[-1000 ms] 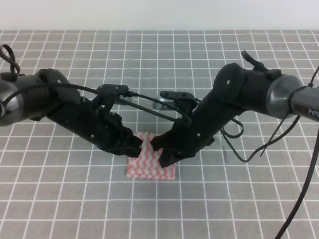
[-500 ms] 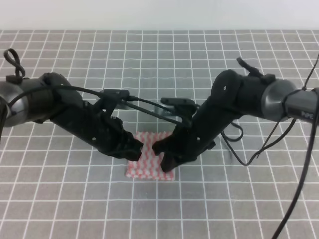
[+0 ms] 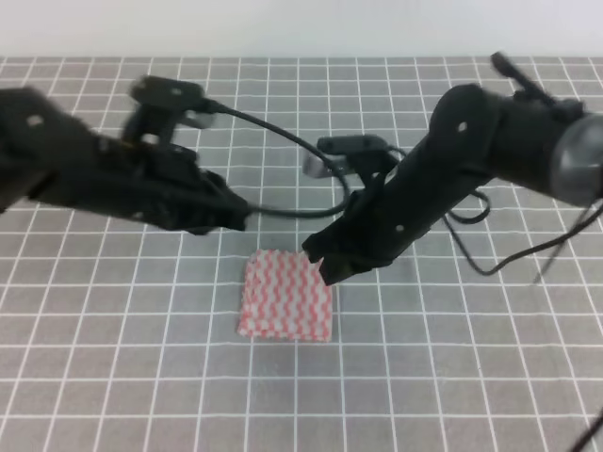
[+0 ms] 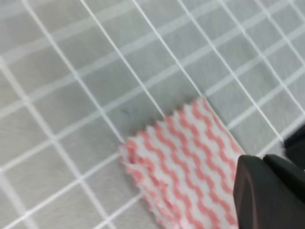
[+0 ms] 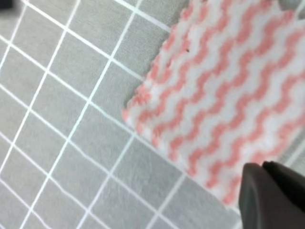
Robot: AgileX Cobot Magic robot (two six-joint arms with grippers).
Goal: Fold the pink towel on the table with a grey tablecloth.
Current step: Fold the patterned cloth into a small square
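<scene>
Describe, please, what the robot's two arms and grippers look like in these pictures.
Both arms are matte black with chunky, rounded links; the right arm ends in a grey metallic cylinder at the frame edge. Thin black cables loop loosely between and beside them. Each wrist view shows only a dark, rounded fingertip. No markings are legible now.

Pink towel (image 3: 285,307) pink-white wavy stripes; tablecloth (image 3: 452,377) grey (white grid).

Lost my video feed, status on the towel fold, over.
Both grippers clear of the pink towel, jaw state unclear. Towel flat, compact on the grey tablecloth, layers unclear. Right gripper over its far corner. Nothing obstructing.
</scene>
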